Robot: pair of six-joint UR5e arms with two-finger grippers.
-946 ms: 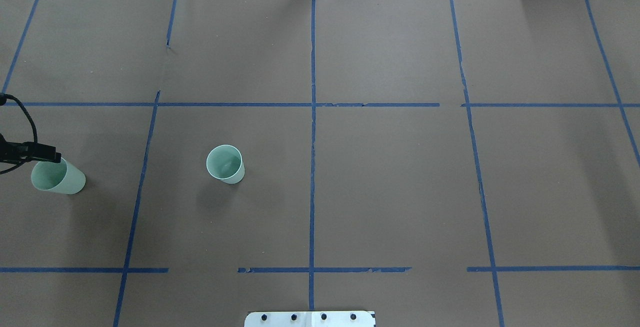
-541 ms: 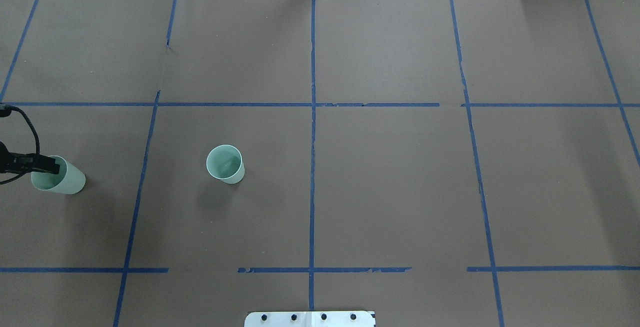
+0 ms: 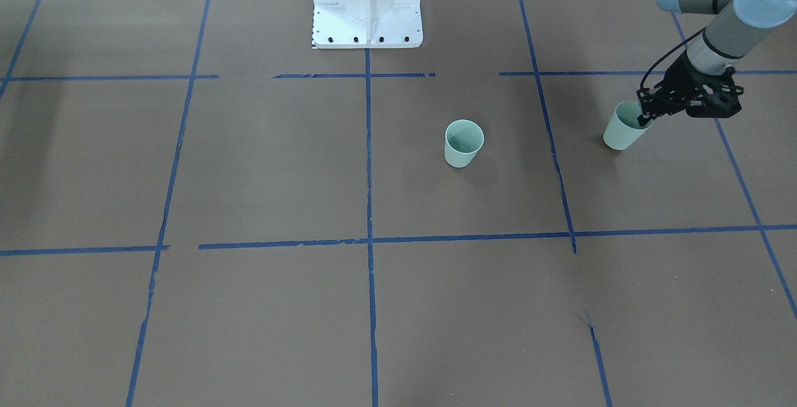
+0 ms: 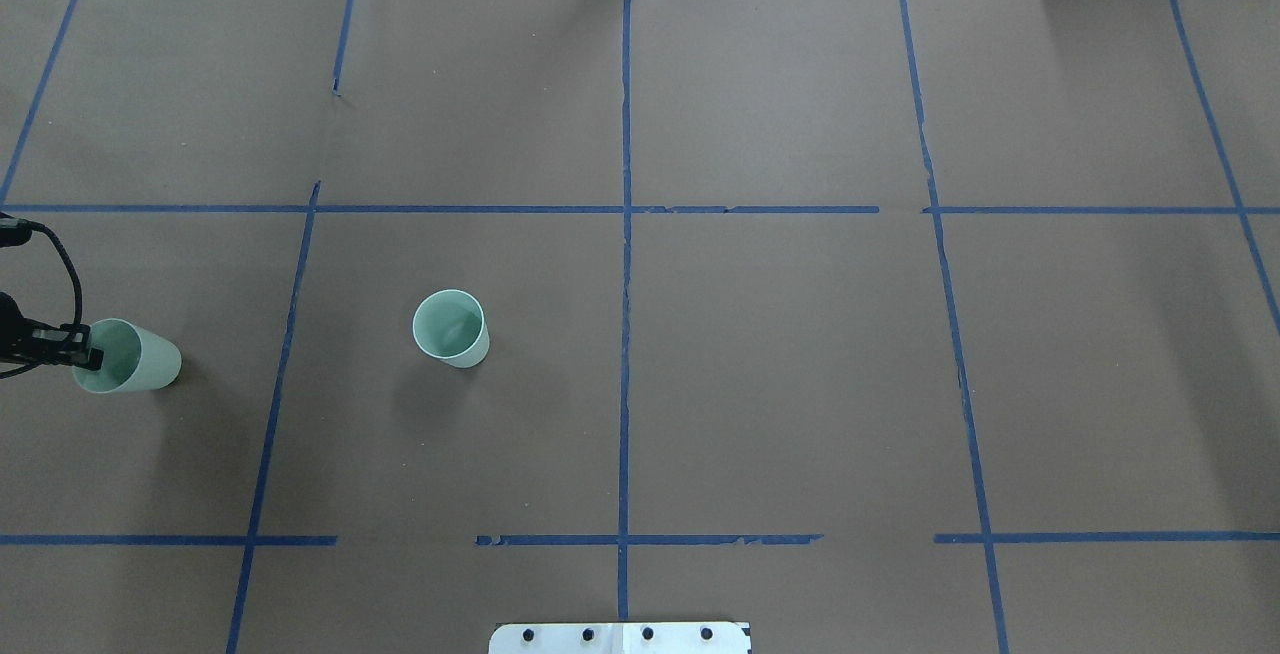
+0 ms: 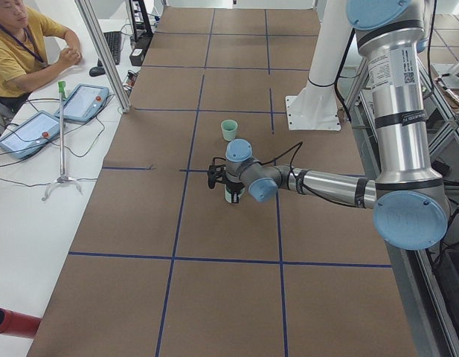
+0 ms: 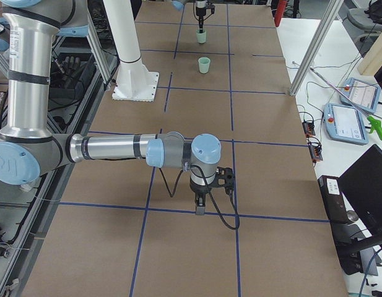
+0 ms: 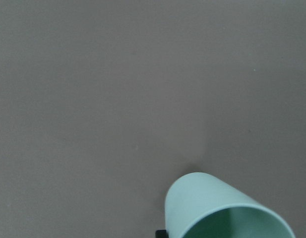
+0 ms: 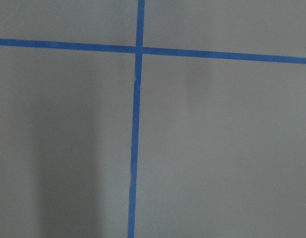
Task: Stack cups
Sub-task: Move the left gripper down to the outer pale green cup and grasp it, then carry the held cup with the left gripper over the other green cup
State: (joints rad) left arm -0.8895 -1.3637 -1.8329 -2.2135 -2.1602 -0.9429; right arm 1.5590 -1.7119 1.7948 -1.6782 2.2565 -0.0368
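Two pale mint-green cups stand on the brown table. One cup (image 4: 452,328) stands upright and alone left of centre; it also shows in the front-facing view (image 3: 463,142). The other cup (image 4: 135,361) is at the far left edge, also seen in the front-facing view (image 3: 621,128) and at the bottom of the left wrist view (image 7: 219,210). My left gripper (image 4: 88,355) is shut on this cup's rim, one finger inside the mouth; it shows in the front-facing view too (image 3: 646,116). My right gripper (image 6: 200,207) hovers over bare table far from both cups; I cannot tell whether it is open or shut.
Blue tape lines (image 4: 624,334) divide the brown table into squares. The white robot base (image 3: 366,4) stands at the near middle edge. An operator (image 5: 17,41) sits beyond the far edge with tablets (image 5: 82,101) and a small stand (image 5: 62,149).
My left gripper has drawn back to the left and lower onto the far-left cup's rim. That cup has shifted slightly to the right. The other cup has not moved.
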